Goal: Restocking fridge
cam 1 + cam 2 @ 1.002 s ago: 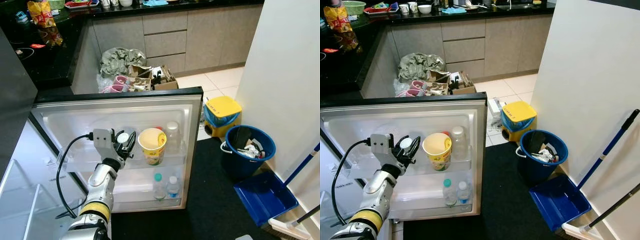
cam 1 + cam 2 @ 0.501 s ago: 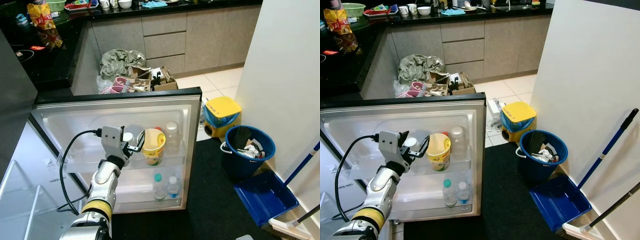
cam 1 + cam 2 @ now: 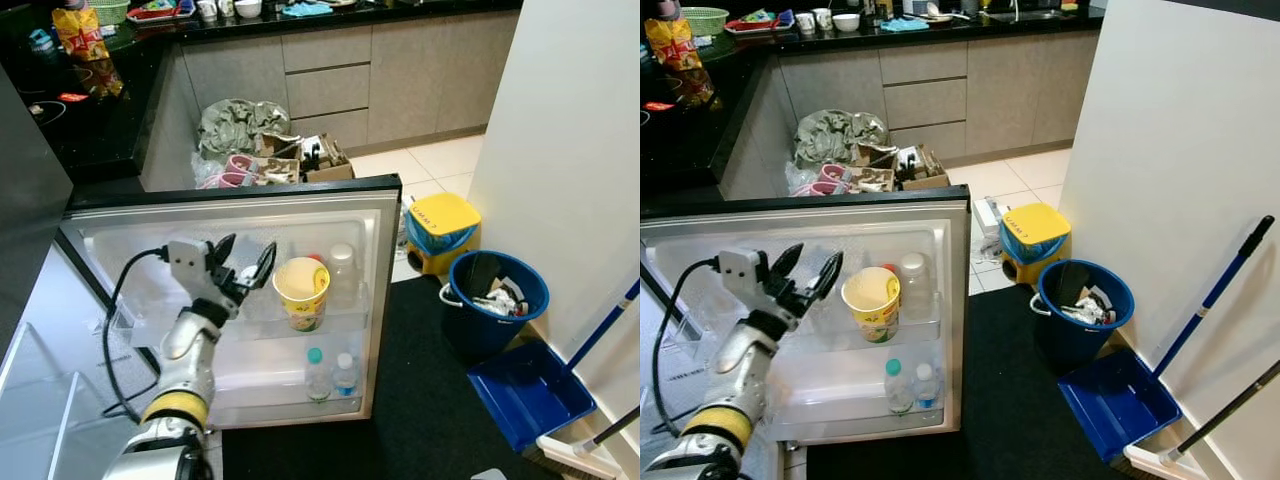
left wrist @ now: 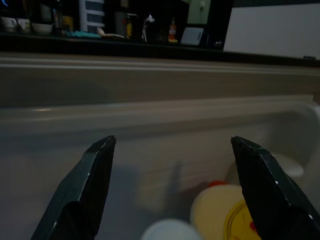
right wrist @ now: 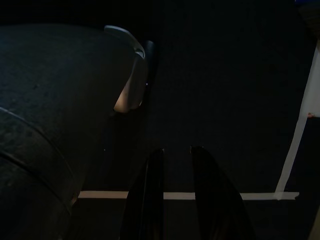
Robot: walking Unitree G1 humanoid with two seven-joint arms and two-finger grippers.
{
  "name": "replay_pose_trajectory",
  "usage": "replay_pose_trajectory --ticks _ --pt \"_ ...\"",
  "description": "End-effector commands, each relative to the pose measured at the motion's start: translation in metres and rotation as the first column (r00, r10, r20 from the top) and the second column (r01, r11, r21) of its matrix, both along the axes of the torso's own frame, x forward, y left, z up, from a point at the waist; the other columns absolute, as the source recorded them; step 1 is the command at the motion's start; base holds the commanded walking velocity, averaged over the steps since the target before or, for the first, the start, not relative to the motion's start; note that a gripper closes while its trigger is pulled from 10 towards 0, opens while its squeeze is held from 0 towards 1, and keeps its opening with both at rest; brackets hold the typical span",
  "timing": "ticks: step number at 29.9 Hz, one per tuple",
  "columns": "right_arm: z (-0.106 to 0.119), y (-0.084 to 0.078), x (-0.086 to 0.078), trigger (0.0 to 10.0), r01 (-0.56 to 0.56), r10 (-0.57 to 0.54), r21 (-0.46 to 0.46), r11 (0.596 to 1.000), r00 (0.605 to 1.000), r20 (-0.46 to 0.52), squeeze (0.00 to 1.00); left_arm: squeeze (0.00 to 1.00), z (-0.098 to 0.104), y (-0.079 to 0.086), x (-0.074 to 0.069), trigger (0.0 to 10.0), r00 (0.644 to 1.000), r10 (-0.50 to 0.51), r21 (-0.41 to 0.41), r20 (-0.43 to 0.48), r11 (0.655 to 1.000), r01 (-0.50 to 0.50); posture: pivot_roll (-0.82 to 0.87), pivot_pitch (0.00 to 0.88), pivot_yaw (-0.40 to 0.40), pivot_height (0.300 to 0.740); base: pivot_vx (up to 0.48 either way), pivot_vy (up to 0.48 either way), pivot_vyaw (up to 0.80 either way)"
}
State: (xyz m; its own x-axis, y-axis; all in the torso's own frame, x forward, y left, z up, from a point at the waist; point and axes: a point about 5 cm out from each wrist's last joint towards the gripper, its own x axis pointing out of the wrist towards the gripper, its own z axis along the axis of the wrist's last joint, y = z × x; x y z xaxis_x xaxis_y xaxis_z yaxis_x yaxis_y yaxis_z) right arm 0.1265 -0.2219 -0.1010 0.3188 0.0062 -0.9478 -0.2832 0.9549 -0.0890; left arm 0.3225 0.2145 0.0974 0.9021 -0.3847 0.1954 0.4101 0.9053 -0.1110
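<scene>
A small white-capped bottle [image 3: 246, 272] stands in the upper shelf of the open white fridge door [image 3: 330, 215], just below the left gripper [image 3: 243, 262], whose black fingers are spread wide and hold nothing, so the bottle looks already set down. Just beside it stands a yellow paper cup [image 3: 302, 291], kept upright by the shelf rail. Well beyond, on the dark floor mat, sits a blue bucket [image 3: 497, 302]; the right gripper [image 5: 174, 192] hangs idle over dark matting, fingers nearly closed and empty.

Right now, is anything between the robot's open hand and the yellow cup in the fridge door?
No. The left gripper hangs open just beside the yellow cup on the door shelf; a white cap sits below the fingers, not between them and the cup.
</scene>
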Motion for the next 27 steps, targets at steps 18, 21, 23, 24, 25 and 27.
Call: replay_pose_trajectory --ticks 18,21,23,24,25,27 --pt "-0.002 0.007 -0.003 10.0 0.0 0.0 0.022 1.0 1.0 -0.01 0.0 0.0 -0.104 0.028 -0.1 10.0 0.887 -0.215 -0.377 -0.409 0.925 0.051 -0.04 0.0 0.059 0.74 0.0 0.0 0.0" --pt "-0.002 0.006 -0.003 10.0 -0.002 0.003 0.02 1.0 1.0 -0.011 0.0 0.0 -0.121 0.018 -0.111 10.0 0.835 -0.192 -0.361 -0.516 0.933 -0.009 -0.04 0.0 0.053 0.74 0.0 0.0 0.0" --pt "-0.002 0.006 -0.003 10.0 -0.004 0.004 0.018 1.0 1.0 -0.012 0.0 0.0 -0.134 0.013 -0.118 10.0 0.785 -0.136 -0.325 -0.604 0.941 -0.088 -0.04 0.0 0.053 0.74 0.0 0.0 0.0" --pt "-0.002 0.006 -0.003 10.0 -0.004 0.004 0.018 1.0 1.0 -0.012 0.0 0.0 -0.134 0.013 -0.118 10.0 0.785 -0.136 -0.325 -0.604 0.941 -0.088 -0.04 0.0 0.053 0.74 0.0 0.0 0.0" --pt "-0.002 0.006 -0.003 10.0 -0.005 0.005 0.017 1.0 1.0 -0.012 0.0 0.0 -0.144 0.009 -0.126 10.0 0.735 -0.085 -0.269 -0.672 0.954 -0.136 -0.04 0.0 0.051 0.74 0.0 0.0 0.0" --pt "-0.002 0.006 -0.003 10.0 -0.006 0.006 0.016 1.0 1.0 -0.012 0.0 0.0 -0.153 0.006 -0.134 10.0 0.679 -0.03 -0.194 -0.734 0.967 -0.167 -0.04 0.0 0.051 0.74 0.0 0.0 0.0"
